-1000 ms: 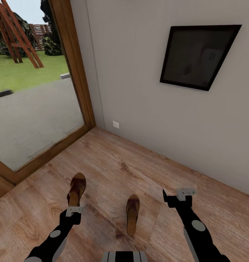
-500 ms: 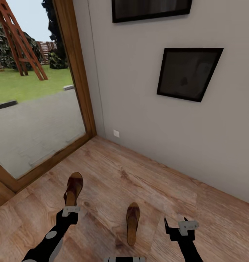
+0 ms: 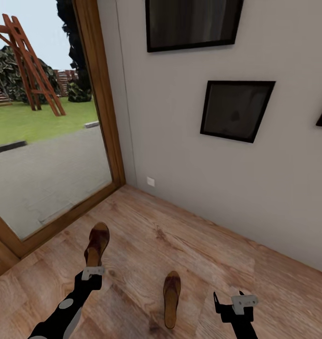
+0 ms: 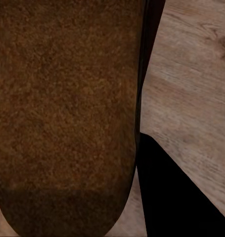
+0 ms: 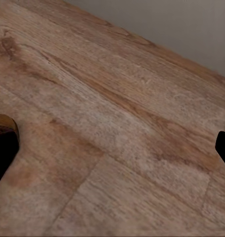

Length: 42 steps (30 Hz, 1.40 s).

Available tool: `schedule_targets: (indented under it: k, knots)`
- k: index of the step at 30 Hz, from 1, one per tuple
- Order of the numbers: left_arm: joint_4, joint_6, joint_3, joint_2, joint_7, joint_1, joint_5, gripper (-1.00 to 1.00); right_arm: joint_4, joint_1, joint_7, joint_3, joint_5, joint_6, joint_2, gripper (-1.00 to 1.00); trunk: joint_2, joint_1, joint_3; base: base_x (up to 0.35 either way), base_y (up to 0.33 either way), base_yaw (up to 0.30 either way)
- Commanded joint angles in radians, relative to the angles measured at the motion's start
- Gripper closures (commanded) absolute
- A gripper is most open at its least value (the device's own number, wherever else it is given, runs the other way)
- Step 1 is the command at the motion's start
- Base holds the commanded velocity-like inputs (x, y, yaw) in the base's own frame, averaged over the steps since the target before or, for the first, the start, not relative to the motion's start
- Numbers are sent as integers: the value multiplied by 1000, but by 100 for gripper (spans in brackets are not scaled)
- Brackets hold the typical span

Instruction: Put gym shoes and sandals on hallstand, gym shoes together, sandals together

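Sandal [image 3: 96, 244] in left gripper [image 3: 93, 272] | right gripper [image 3: 236, 301] spread, beside second sandal [image 3: 170, 297]

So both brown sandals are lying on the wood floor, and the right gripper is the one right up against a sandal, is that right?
Not quite: it is the left gripper at a sandal's heel. The head view shows it at the left sandal, and the left wrist view has brown leather close up. The right gripper is over bare wood floor, apart from the right sandal. Both sandals do lie on the floor.

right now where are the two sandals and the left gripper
left sandal [image 3: 97, 241], head view, on its toe strap
right sandal [image 3: 171, 295], head view, on its footbed
left gripper [image 3: 93, 272], head view, between the fingertips
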Motion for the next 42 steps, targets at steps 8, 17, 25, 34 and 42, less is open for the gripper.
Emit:
schedule_targets:
  k: [8,17,25,34,42]
  knots:
    - [-26,-6,9,-1,0,18,-12,100,10,0,-30,0,7,-2,2,-100,0,0,11,-30,45,0]
    - [-34,-6,9,-2,0,20,-12,100,12,0,-109,2,6,-1,10,-100,0,0,12,-159,265,0]
    - [-35,-6,9,-2,0,20,-12,100,13,0,-116,3,6,-1,11,-100,0,0,12,-20,301,-190]
    - [-35,-6,8,-3,0,20,-12,100,13,0,-116,3,6,-1,11,-100,0,0,12,-1,273,-296]
    - [-35,-6,8,-3,0,20,-12,100,12,0,-116,3,6,-1,11,-100,0,0,12,-100,78,-98]
